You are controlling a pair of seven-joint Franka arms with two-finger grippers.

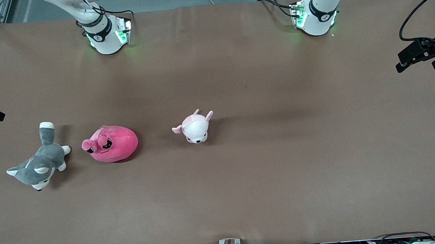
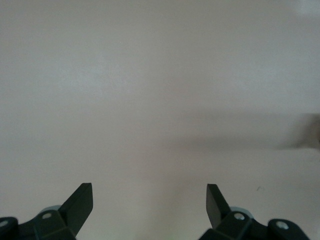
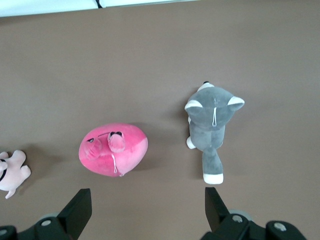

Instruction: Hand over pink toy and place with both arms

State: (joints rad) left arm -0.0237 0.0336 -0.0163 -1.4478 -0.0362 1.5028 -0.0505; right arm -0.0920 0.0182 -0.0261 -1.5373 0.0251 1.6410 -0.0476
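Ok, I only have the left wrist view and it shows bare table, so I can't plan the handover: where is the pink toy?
Observer: The pink toy lies on the table toward the right arm's end, between a husky and a pale plush.
Operator: Does the right gripper have it?
Observer: No. The right gripper is open, up above the table, with the toy in its view but not touching it.
Operator: Is anything leaning on the toy?
Observer: No, the husky and the pale plush both lie apart from it.
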